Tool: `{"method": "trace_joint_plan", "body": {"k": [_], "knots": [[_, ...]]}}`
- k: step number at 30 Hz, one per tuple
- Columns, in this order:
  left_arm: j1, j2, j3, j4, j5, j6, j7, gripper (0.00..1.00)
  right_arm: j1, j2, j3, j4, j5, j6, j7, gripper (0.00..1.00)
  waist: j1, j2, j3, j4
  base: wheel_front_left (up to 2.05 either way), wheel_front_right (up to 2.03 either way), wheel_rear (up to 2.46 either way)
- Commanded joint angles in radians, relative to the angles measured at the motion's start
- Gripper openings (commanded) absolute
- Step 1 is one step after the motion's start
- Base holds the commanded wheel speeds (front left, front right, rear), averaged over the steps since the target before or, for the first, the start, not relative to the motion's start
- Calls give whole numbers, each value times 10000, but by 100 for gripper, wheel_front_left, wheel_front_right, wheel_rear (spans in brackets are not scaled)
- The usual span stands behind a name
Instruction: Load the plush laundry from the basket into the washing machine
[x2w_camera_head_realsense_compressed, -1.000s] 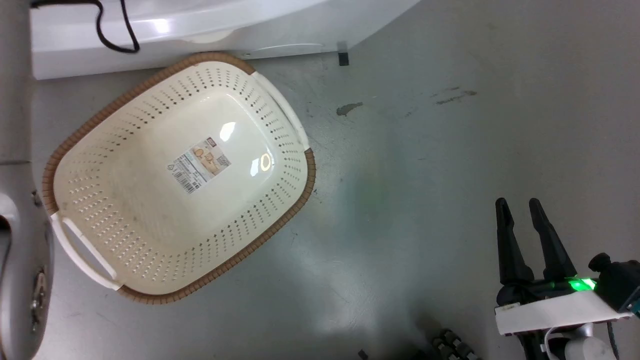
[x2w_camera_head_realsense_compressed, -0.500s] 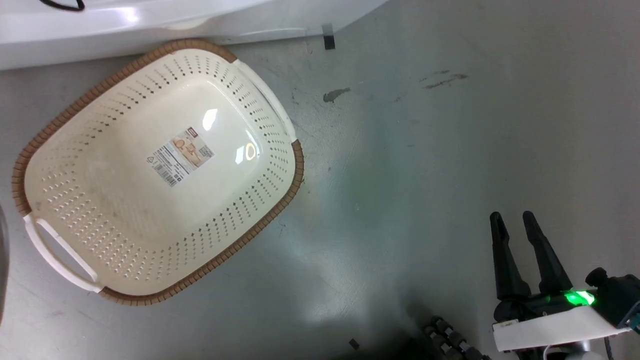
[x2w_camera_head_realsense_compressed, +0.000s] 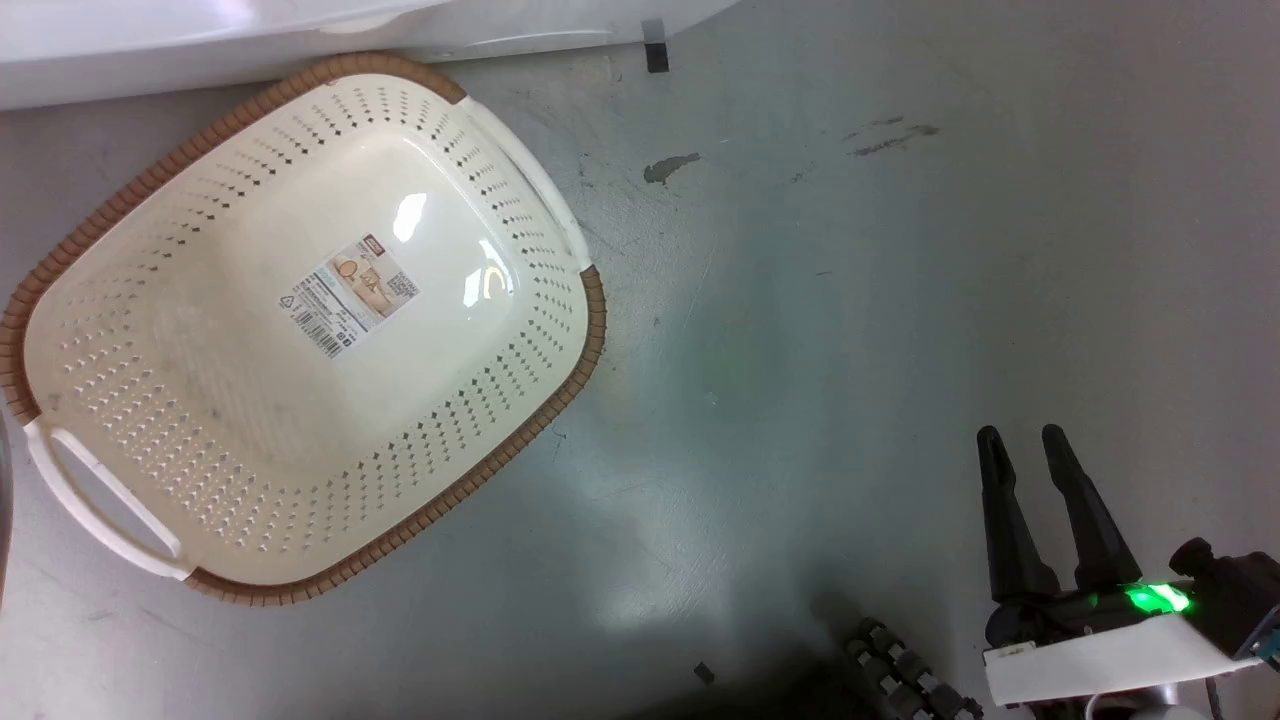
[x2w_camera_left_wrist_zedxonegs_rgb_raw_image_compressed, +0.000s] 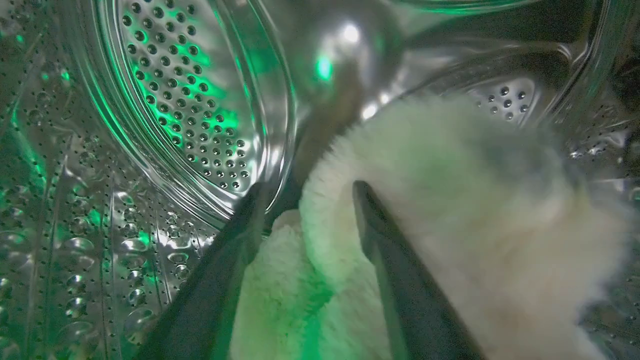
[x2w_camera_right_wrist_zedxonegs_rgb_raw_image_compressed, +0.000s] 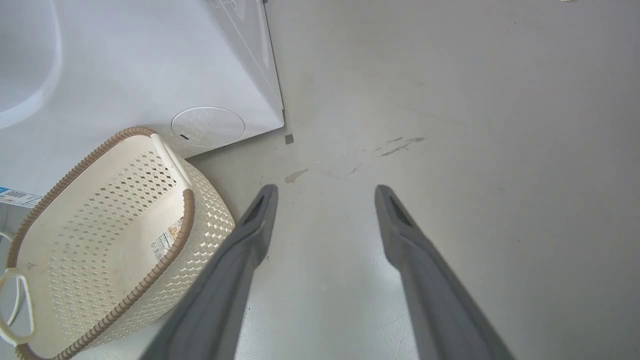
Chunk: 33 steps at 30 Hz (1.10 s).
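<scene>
The basket (x2w_camera_head_realsense_compressed: 590, 320) sits on the floor (x2w_camera_head_realsense_compressed: 850, 300), far left, just in front of the washing machine (x2w_camera_head_realsense_compressed: 200, 40). The plush toy (x2w_camera_left_wrist_zedxonegs_rgb_raw_image_compressed: 450, 200) lies inside the drum (x2w_camera_left_wrist_zedxonegs_rgb_raw_image_compressed: 190, 100), part of it between the left jaws. The right jaws hang over the floor, near right, well apart from the basket.

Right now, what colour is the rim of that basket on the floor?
The rim is brown, woven-look, on a cream basket. Head view shows it best.
</scene>
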<state>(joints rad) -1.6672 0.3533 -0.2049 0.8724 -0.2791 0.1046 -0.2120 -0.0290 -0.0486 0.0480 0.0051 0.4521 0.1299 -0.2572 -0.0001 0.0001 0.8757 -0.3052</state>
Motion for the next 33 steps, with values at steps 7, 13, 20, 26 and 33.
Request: {"method": "trace_joint_plan", "body": {"k": [7, 13, 20, 26, 33], "knots": [[-267, -276, -93, 496, -212, -260, -63, 100, -103, -16, -171, -80, -119, 8, -44, 100, 1, -1, -69, 284, 0, 0, 0], [-108, -555, -12, 848, -502, -457, -290, 100, -210, -16, -256, -108, -348, 8, -44, 100, 1, -1, -303, 642, 0, 0, 0], [329, -896, -32, 1092, -676, -748, -454, 100, -496, -16, -474, -240, -641, 8, 160, 100, 1, -1, -681, 1132, 0, 0, 0], [968, -1271, 35, 990, -826, -881, -491, 100, -698, -16, -807, -421, -834, 8, 446, 100, 1, -1, -1047, 1641, 0, 0, 0], [2349, -1602, -68, 312, -552, -879, -495, 100, -883, -16, -992, -412, -1020, 8, 758, 100, 1, -1, -1790, 2087, 0, 0, 0]]}}
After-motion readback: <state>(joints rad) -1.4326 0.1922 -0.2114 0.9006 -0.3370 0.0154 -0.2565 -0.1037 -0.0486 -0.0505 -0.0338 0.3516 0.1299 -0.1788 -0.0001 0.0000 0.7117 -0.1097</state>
